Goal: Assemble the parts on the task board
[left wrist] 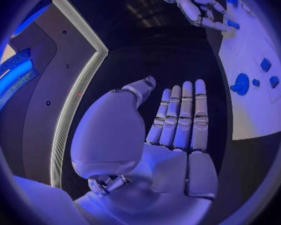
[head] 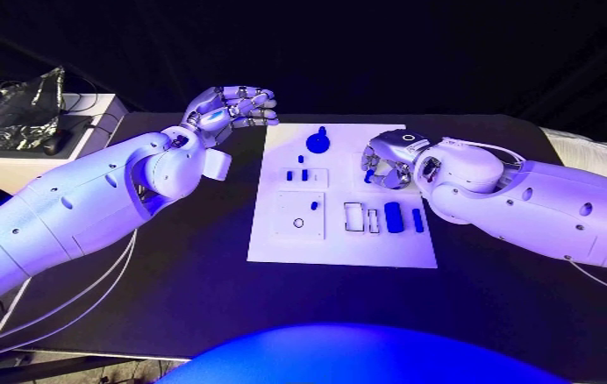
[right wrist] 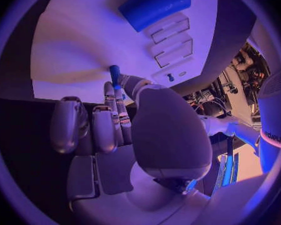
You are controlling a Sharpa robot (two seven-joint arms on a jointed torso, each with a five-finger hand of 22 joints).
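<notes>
The white task board [head: 281, 244] lies mid-table with several blue parts on it: a round knobbed part [head: 319, 141], small pegs [head: 296, 175], a rounded block [head: 394, 217] and a slim bar [head: 417, 220]. My right hand [head: 389, 160] hovers over the board's right side and pinches a small blue peg [right wrist: 114, 75] between thumb and fingertip. My left hand [head: 234, 108] is raised beside the board's far left corner, fingers stretched out side by side [left wrist: 181, 115], holding nothing. The left wrist view shows the board [left wrist: 253, 110], the round part [left wrist: 240, 83] and the right hand [left wrist: 200, 5].
Two empty rectangular slots [head: 354, 217] and a small ring [head: 298, 223] mark the board's near half. A white side table [head: 51, 160] with a crinkled silver bag [head: 32, 108] stands at the left. Cables [head: 76, 292] hang under my left arm.
</notes>
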